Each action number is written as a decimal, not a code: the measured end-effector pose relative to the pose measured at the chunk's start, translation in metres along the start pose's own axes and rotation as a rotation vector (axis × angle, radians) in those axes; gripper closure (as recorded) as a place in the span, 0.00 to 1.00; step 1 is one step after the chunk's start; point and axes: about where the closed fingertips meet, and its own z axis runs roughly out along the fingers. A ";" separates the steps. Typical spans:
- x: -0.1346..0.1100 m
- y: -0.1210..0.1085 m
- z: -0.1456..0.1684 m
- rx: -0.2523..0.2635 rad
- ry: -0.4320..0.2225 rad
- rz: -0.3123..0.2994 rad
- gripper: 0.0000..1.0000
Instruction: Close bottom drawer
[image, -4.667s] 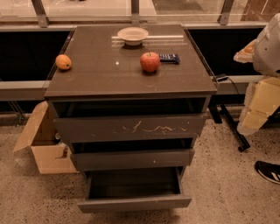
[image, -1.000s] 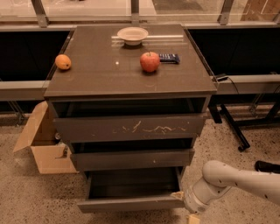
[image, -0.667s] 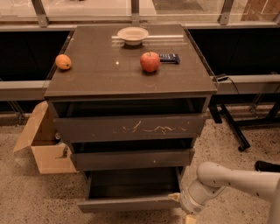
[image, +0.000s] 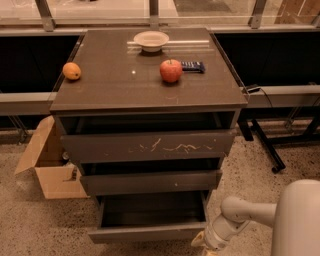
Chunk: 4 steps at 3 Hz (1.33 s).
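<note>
Three drawers (image: 145, 146) ajar, bottom drawer (image: 149, 233) furthest out; gripper (image: 200, 243) at its right front corner, perhaps touching; grip state unclear.

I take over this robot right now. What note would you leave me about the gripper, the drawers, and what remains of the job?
Gripper: low, at the bottom edge of the picture, beside the right end of the bottom drawer front. Contact cannot be confirmed.
Bottom drawer: pulled well out, with its front ahead of the middle drawer and the scratched top drawer.
Done: the gripper is positioned at the drawer; nothing is closed yet.
Left: push the front straight in, probably until it sits under the middle front.
The apple, orange and bowl on top are not part of the job.
</note>
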 end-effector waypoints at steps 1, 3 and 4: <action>0.034 -0.021 0.034 0.012 -0.030 0.025 0.66; 0.059 -0.084 0.057 0.128 -0.083 -0.026 1.00; 0.059 -0.084 0.057 0.128 -0.083 -0.026 1.00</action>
